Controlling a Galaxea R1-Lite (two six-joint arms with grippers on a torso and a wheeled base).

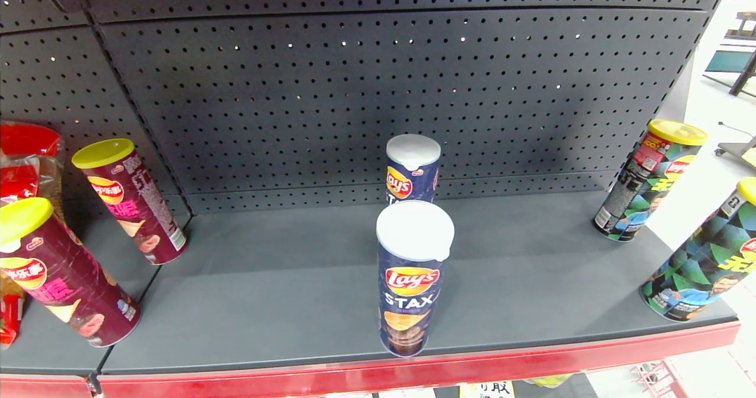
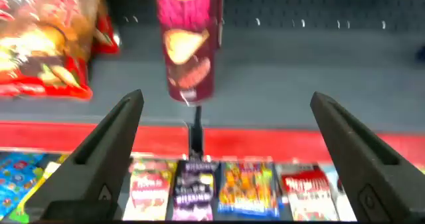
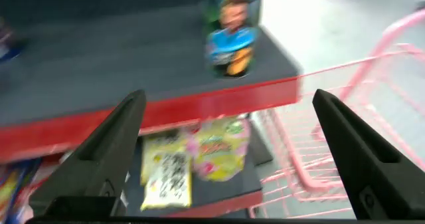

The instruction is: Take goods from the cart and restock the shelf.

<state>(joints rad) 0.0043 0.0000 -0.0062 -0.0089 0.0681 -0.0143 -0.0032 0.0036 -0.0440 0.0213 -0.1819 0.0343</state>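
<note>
Looking down from the head camera, I have the shelf [image 1: 283, 280] in front of me, a dark deck backed by a pegboard panel [image 1: 354, 91] and trimmed with a red front lip [image 1: 413, 371]. Two white-lidded cans stand upright in the middle, one behind the other. The near navy can [image 1: 411, 280] is close to the lip, and the far navy can [image 1: 412, 170] is just behind it, toward the pegboard.

On the left are two cans with yellow-green lids. The far maroon can [image 1: 133, 200] is near the back and the near maroon can [image 1: 59, 271] near the front, with red snack bags [image 1: 23, 162] at the left edge. On the right, the far teal can [image 1: 647, 182] stands toward the back and the near teal can [image 1: 703, 256] sits at the near right corner, both yellow-lidded.

My left gripper [image 2: 226, 96] is spread wide with nothing between its fingers, low in front of the red lip. Beyond it a maroon can [image 2: 189, 44] stands on the deck, a snack bag [image 2: 43, 44] beside it, and colourful packets [image 2: 226, 191] line the level below.

My right gripper [image 3: 229, 94] is equally wide and empty, facing the shelf's right end. A teal can [image 3: 232, 31] stands by that corner, and the pink cart [image 3: 345, 151] is on the floor just right of the shelf. Yellow-green packets [image 3: 199, 151] lie on the lower level.
</note>
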